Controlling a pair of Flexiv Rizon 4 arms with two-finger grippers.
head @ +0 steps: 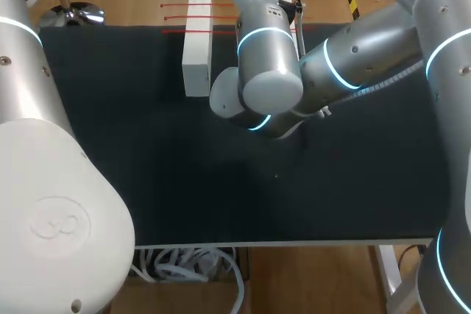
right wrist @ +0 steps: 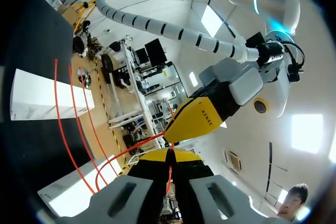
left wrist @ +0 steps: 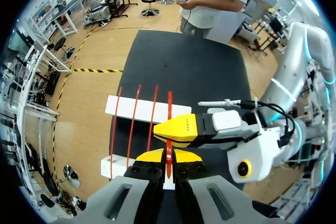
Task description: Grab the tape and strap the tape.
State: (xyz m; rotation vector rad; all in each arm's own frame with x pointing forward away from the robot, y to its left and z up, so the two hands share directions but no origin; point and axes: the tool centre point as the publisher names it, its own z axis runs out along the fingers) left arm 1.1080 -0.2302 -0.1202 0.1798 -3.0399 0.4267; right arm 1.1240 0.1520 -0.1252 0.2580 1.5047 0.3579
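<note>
Closest to us in the left wrist view is the left gripper, its jaws clamped on the tape. We see the tape as a thin, flat, bright red strip. Its long axis runs straight ahead from the left gripper, over the near block and on across the far block, both white. Three more red strips lie beside it, roughly parallel, bridging the same two blocks above the black table. The right gripper comes in from the side and meets the same tape just ahead of the left one, so the two sets of yellow tips nearly touch.

From the right wrist view, the right gripper also has its jaws closed on the tape, a fine red line pinched between the tips and curving off toward the blocks.

From the head view, our right arm reaches in from the right past the middle to the table's far edge. There the red strips run left to right, crossing the far end of one block; we cannot tell which of them is the held tape.
</note>
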